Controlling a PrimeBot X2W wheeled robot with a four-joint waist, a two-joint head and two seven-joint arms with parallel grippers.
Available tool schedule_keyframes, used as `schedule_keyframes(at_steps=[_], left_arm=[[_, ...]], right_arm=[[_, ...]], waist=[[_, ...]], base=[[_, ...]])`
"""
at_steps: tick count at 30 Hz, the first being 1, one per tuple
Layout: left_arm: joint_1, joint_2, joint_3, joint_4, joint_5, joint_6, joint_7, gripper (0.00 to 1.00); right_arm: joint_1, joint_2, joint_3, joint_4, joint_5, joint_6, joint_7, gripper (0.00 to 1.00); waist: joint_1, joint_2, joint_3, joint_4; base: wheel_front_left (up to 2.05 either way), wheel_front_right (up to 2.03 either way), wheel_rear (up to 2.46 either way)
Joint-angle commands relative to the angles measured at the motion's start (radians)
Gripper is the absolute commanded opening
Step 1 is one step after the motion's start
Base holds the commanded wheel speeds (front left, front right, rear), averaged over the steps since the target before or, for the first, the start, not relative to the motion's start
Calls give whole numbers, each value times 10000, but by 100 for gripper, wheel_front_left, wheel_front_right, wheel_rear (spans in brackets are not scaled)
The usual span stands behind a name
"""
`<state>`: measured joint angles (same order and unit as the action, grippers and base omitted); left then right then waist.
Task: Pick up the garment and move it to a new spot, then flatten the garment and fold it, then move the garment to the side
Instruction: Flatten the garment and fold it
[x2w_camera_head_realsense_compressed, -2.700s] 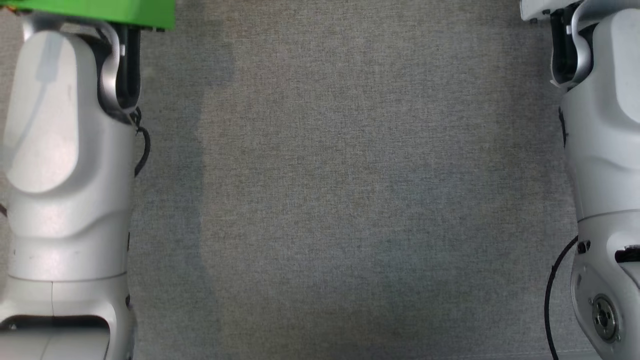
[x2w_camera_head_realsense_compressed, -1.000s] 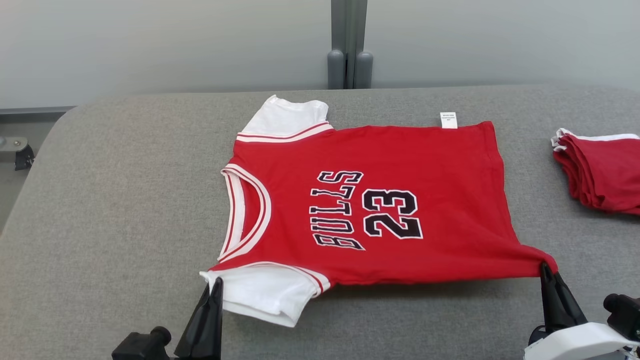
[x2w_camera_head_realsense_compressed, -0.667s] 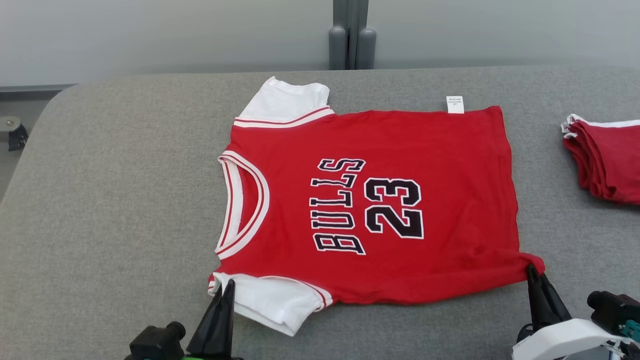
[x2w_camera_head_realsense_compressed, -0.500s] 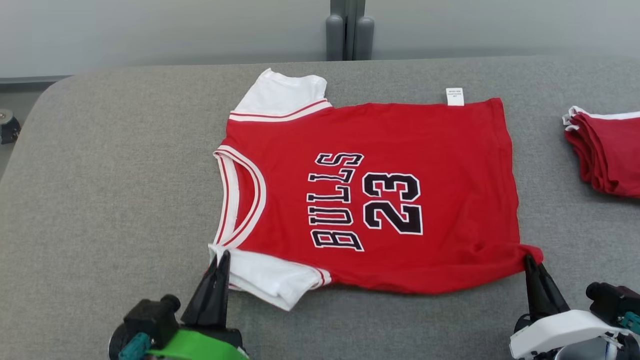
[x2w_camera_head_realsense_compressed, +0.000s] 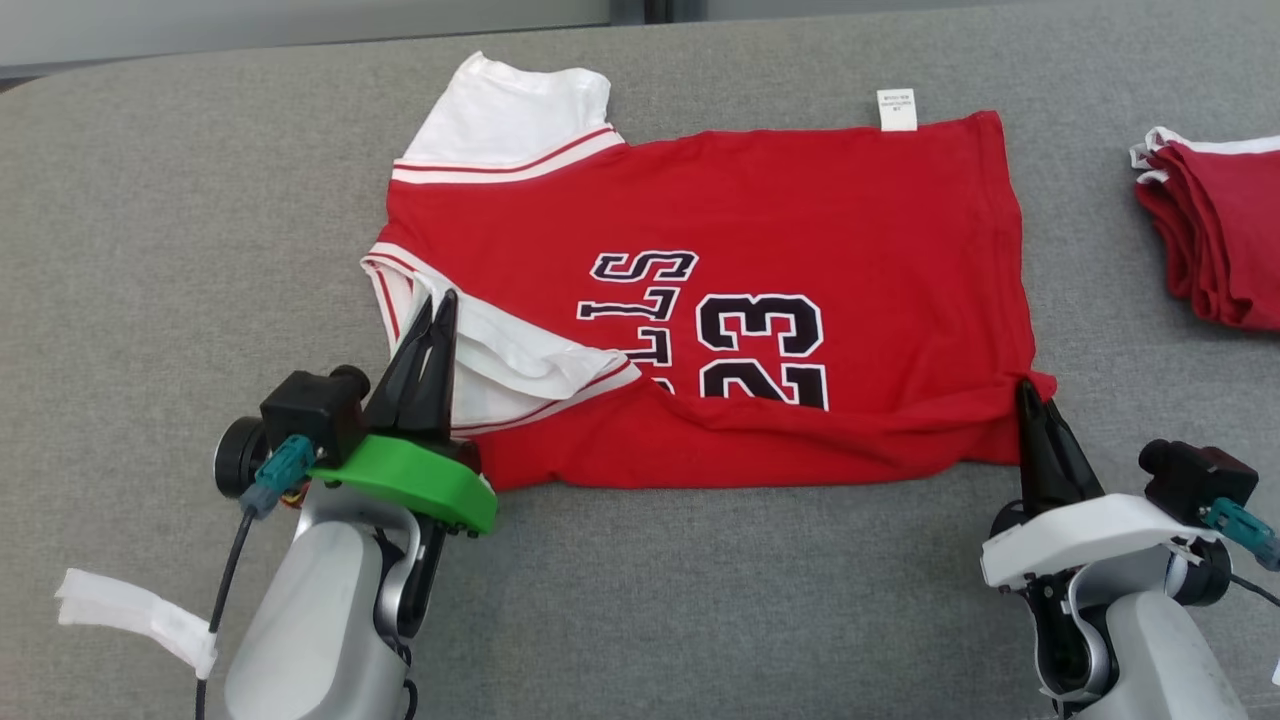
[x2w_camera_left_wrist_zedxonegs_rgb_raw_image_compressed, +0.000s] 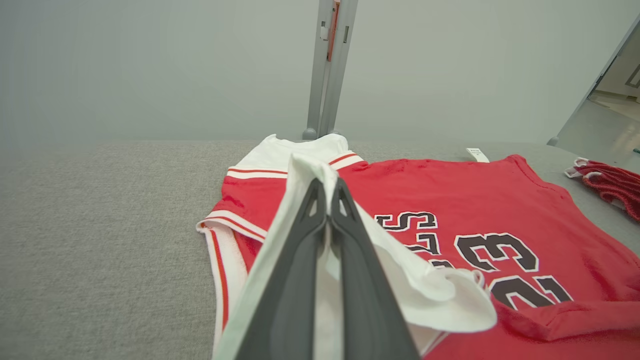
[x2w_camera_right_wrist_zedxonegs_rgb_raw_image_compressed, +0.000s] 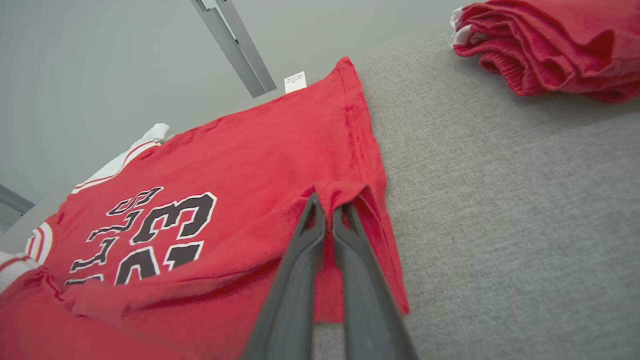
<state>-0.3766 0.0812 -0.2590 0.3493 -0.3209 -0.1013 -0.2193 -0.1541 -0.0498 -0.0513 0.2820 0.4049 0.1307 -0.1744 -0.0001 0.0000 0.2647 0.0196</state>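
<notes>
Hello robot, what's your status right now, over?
Left tool shut on jersey at white sleeve, held over the chest. Right tool shut on its red hem corner. Folded red pile at right, apart from jersey, nothing in the way.

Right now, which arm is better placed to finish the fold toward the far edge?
Probably left: the left pincer holds the white sleeve over the jersey, nearer the far edge; the right pincer holds the hem corner further back.

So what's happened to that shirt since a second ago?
The left fingers and right fingers, shut on the red Bulls jersey, have lifted its near edge and carried it away from the robot, folding the near white sleeve and hem over the lettering. The far sleeve, label and pile of folded red clothes lie as before on the grey padded table.
</notes>
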Motion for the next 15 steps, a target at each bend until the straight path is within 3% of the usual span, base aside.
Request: schedule_keyframes(at_steps=[1, 7, 8, 9, 10, 11, 15], left_arm=[[-345, -6, 6, 346, 23, -19, -92, 0], [-1121, -92, 65, 1734, 13, 130, -303, 0], [-1227, -111, 92, 1979, 17, 209, -351, 0], [-1279, -124, 111, 2079, 30, 250, -381, 21], [-1337, -141, 141, 2176, 11, 312, -389, 71], [-1371, -153, 146, 2216, 27, 334, -409, 100], [-1375, -178, 246, 1974, 92, 418, -478, 100]], right_arm=[[-262, -17, 41, 151, -48, 1, -98, 0], [-799, -17, 189, 753, -51, 1, -320, 0], [-877, -18, 214, 866, 0, 1, -356, 21], [-924, -18, 221, 920, 62, 1, -407, 43], [-999, -21, 172, 953, 105, 1, -473, 100], [-1041, -24, 122, 974, 116, 1, -533, 100], [-1174, -20, -196, 964, -44, 1, -720, 100]], waist=[[1, 0, 431, -296], [1, 0, 592, -420], [1, 0, 591, -428], [1, 0, 585, -425], [1, 0, 571, -416], [1, 0, 551, -400], [1, 0, 418, -283]], base=[[0, 0, 0], [0, 0, 0], [0, 0, 0], [0, 0, 0], [0, 0, 0], [0, 0, 0], [0, 0, 0]])
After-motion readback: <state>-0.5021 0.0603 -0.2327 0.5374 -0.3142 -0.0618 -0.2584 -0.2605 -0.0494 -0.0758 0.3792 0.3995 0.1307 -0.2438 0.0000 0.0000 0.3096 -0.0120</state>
